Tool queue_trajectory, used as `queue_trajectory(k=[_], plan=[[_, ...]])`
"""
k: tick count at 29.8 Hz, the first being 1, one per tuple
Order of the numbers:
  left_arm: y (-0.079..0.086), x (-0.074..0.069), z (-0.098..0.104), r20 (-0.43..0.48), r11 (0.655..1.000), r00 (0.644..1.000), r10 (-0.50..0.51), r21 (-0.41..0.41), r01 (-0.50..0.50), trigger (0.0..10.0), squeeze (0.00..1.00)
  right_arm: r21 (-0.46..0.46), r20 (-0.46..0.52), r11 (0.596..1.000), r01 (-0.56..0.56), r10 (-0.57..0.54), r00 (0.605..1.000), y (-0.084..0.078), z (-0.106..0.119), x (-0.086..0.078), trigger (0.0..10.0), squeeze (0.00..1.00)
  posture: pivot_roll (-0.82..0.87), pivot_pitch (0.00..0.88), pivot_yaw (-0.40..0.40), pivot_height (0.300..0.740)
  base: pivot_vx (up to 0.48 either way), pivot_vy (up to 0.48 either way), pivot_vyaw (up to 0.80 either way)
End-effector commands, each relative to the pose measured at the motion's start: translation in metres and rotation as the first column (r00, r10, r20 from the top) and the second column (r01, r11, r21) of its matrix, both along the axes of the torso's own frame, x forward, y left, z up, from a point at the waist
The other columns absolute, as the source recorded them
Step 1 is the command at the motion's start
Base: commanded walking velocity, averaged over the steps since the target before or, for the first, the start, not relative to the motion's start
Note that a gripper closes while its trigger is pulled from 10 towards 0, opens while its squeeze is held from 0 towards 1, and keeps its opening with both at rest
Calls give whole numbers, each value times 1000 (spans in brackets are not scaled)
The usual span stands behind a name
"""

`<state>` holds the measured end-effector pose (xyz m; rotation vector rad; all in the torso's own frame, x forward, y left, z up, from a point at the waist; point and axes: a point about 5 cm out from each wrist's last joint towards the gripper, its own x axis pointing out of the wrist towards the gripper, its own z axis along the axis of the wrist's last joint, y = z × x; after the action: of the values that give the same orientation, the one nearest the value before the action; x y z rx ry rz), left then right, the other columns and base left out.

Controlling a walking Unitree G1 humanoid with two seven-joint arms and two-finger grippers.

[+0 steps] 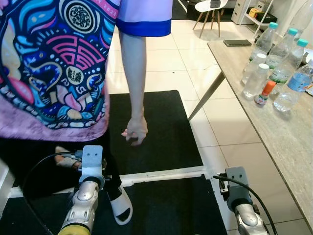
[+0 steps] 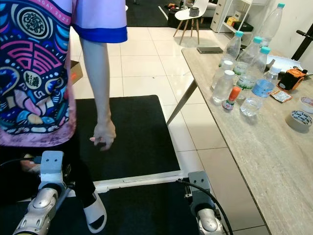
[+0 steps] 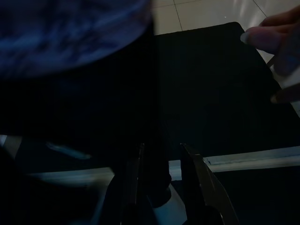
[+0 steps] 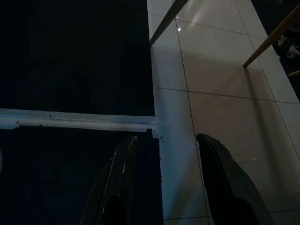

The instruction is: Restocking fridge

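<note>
Tiled floor [image 1: 161, 63], black mats [image 1: 151, 132]. Left: person [image 1: 54, 63] close ahead, hand [image 1: 135, 131] hanging, sandal [image 1: 120, 208] beside left gripper [image 3: 161, 161], fingers slightly parted, empty. Right gripper [image 4: 164, 154] low over mat edge, fingers apart, empty. Far right: water bottles [image 2: 244, 73] on table [image 2: 274, 147], unreached. Risk: stepping forward likely strikes person; arm swing could topple bottles.

Person [image 1: 54, 73] is getting cropped at the top edge, one foot hiding behind the left arm [image 1: 85, 196]. Left wrist view is reading too dark; blurred fingers [image 3: 276, 42], probably theirs. Bottle [image 1: 305, 14] running off-frame.
</note>
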<state>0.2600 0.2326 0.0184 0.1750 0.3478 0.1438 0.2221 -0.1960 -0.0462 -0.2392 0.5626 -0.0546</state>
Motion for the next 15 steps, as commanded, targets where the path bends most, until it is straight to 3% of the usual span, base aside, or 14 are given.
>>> queue_trajectory(k=[1, 12, 15], plan=[[2, 0, -1, -6, 1000, 1000, 1, 20, -1, 10000, 0, 10, 10, 1000, 6, -7, 1000, 0, 0, -2, 10000, 0, 37, 35, -36, 740, 0, 0, 0], [0, 1, 0, 6, 1000, 1000, -5, 26, 5, 10000, 0, 15, 5, 1000, 7, -7, 1000, 1, -1, -3, 10000, 0, 38, 42, -33, 740, 0, 0, 0], [0, 1, 1, 7, 1000, 1000, -5, 28, 5, 10000, 0, 14, 3, 1000, 7, -7, 1000, 0, -1, -3, 10000, 0, 39, 44, -35, 740, 315, 0, 0]])
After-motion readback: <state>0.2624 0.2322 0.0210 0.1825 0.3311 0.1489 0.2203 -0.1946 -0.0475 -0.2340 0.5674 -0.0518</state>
